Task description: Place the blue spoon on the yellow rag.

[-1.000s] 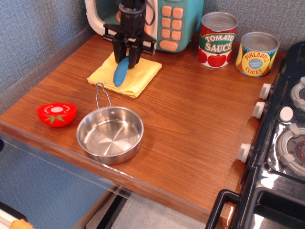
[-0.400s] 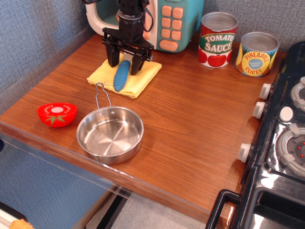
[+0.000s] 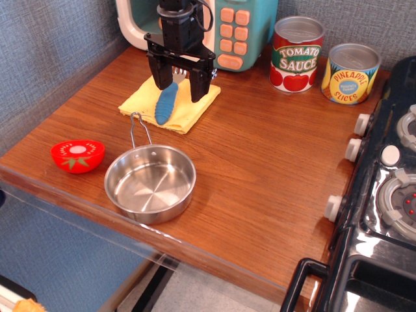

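Stretching across most of the view is a wooden counter (image 3: 260,162), with a black stove (image 3: 390,195) butting up against its right edge and a teal toy microwave (image 3: 237,29) at the back wall. From where I stand, the black gripper (image 3: 179,94) hangs in front of that microwave, its two fingers (image 3: 158,78) spread wide with nothing between them. Right below lies the yellow rag (image 3: 188,107), flat on the wood, and the blue spoon (image 3: 166,104) rests on it, its handle pointing toward the front and its silver tines up under the gripper. Nearer the counter's front edge sits a steel pan (image 3: 150,184). Two cans stand at the back right, tomato sauce (image 3: 296,55) and pineapple slices (image 3: 350,73). A red tomato half (image 3: 77,155) sits left of the pan.
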Action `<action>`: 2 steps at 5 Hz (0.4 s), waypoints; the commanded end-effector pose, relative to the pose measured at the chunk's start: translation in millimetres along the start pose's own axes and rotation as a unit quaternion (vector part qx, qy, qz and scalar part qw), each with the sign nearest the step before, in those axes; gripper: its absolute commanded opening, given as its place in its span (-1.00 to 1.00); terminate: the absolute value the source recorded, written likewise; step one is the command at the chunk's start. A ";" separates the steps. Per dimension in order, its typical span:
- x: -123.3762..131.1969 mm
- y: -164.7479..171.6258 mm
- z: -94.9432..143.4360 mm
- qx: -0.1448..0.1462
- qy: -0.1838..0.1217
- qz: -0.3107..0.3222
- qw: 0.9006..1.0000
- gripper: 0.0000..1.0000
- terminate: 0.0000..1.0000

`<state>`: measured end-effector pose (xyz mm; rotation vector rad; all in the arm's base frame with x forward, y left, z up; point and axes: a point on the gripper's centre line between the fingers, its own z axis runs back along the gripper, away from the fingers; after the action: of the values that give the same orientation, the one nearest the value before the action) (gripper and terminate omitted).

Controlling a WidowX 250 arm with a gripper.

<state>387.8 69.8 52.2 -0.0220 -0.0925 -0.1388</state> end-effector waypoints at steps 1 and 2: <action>-5.3 -3.8 31.5 0.006 -0.030 -0.019 0.999 1.00 -1.00; -6.0 -6.6 31.1 0.028 -0.029 -0.019 0.999 1.00 -1.00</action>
<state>381.0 60.0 43.2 0.0054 -0.0700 -0.1712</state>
